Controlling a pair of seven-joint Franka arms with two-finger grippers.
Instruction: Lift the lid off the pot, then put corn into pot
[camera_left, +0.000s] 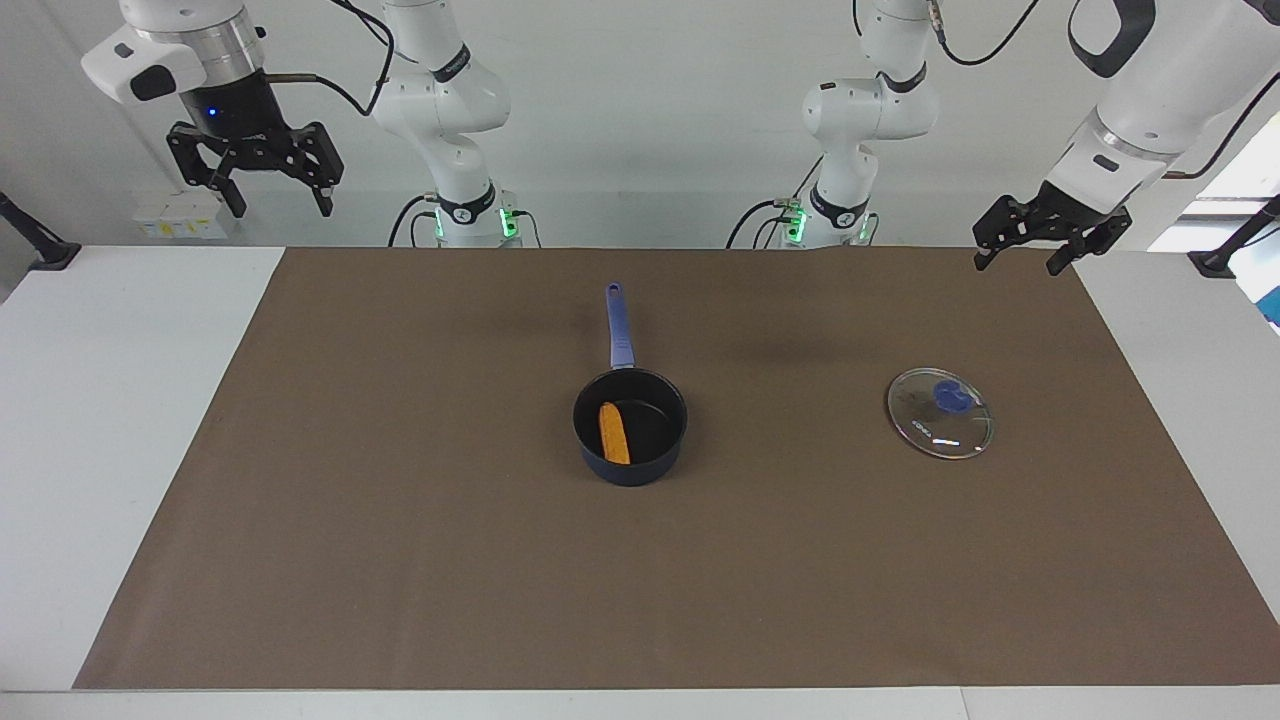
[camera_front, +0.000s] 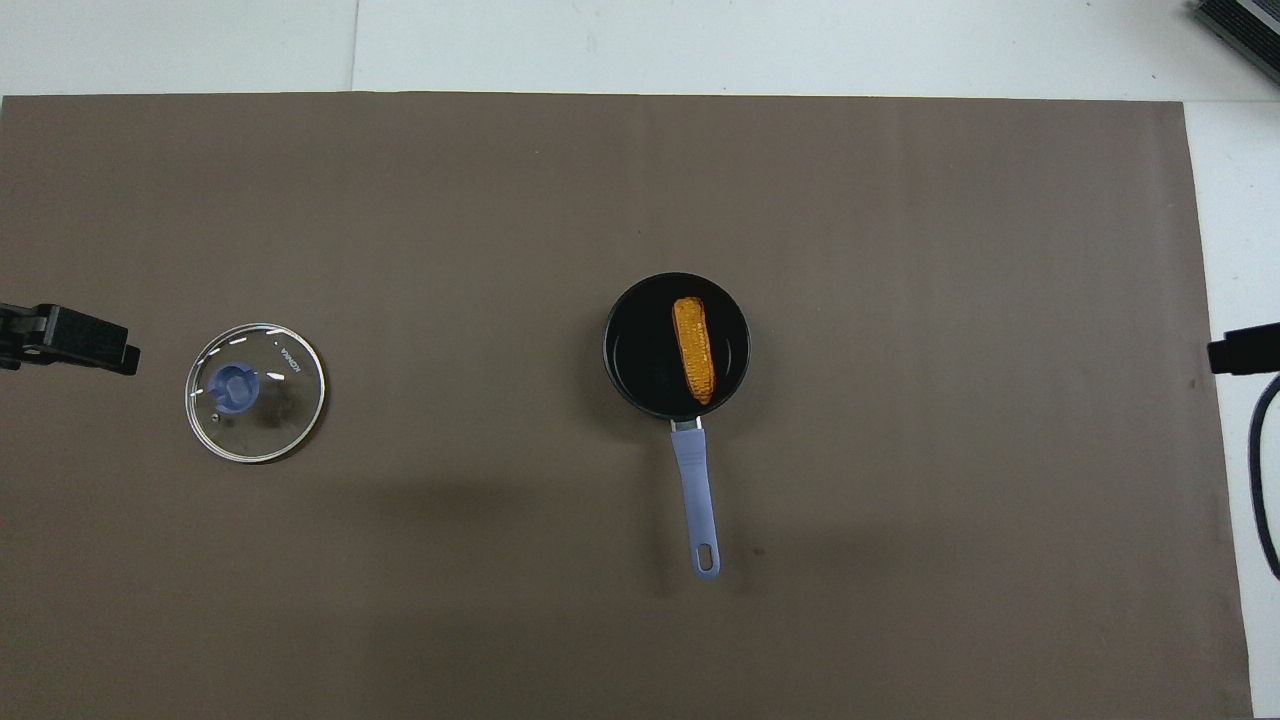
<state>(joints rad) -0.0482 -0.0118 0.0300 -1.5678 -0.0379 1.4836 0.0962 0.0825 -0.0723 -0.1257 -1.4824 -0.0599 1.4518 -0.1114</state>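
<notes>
The pot (camera_left: 640, 468) stands uncovered in the middle of the brown mat, its blue-purple handle (camera_left: 619, 325) pointing toward the robots. The corn (camera_left: 613, 432) lies inside it, also seen in the overhead view (camera_front: 693, 349) within the pot's black inside (camera_front: 635, 350). The lid (camera_left: 940, 412) lies flat on the mat toward the left arm's end (camera_front: 255, 392). My left gripper (camera_left: 1018, 262) hangs open and empty over the mat's edge by the lid. My right gripper (camera_left: 282, 208) is open and empty, raised over the right arm's end.
A brown mat (camera_left: 400, 560) covers most of the white table (camera_left: 110, 420). The two arm bases (camera_left: 465, 215) stand at the robots' edge. A dark object (camera_front: 1240, 25) sits at the table's farthest corner on the right arm's end.
</notes>
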